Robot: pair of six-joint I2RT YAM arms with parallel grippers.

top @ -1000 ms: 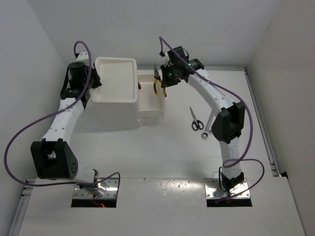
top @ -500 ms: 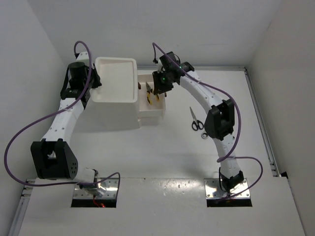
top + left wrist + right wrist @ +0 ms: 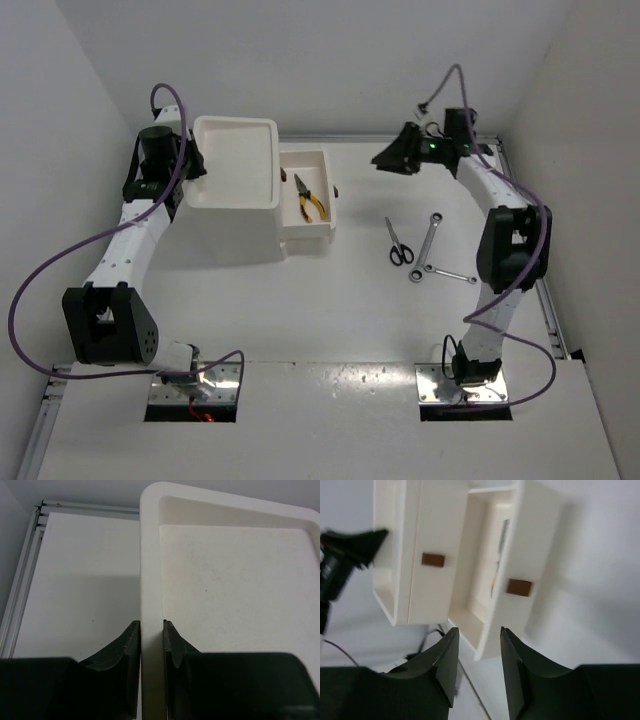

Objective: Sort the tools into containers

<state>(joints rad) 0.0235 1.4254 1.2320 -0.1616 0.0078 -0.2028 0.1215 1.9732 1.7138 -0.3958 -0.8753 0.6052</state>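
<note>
The left gripper (image 3: 151, 630) is clenched on the left rim of the top tray (image 3: 150, 555), one finger inside the lip and one outside. This is most likely to keep the tall white box (image 3: 240, 238) from sliding while its drawers are worked. On the box's right side an open drawer (image 3: 303, 228) stands pulled out, with the yellow-handled pliers (image 3: 310, 200) lying flat and slantwise inside, so that tool looks sorted. The right gripper (image 3: 477, 630) hangs above the far right of the table (image 3: 330, 310), well apart from the drawer, its fingers released with nothing between them. The black-handled scissors (image 3: 398, 243), a silver wrench (image 3: 431, 236) and a second wrench (image 3: 452, 273) lie on the table right of the box. They are close together, with the wrench ends near the scissor handles, so picking one cleanly may be fiddly. Bare table surrounds them on the near side. The drawer juts toward them, and I judge any carry must clear its front edge.
</note>
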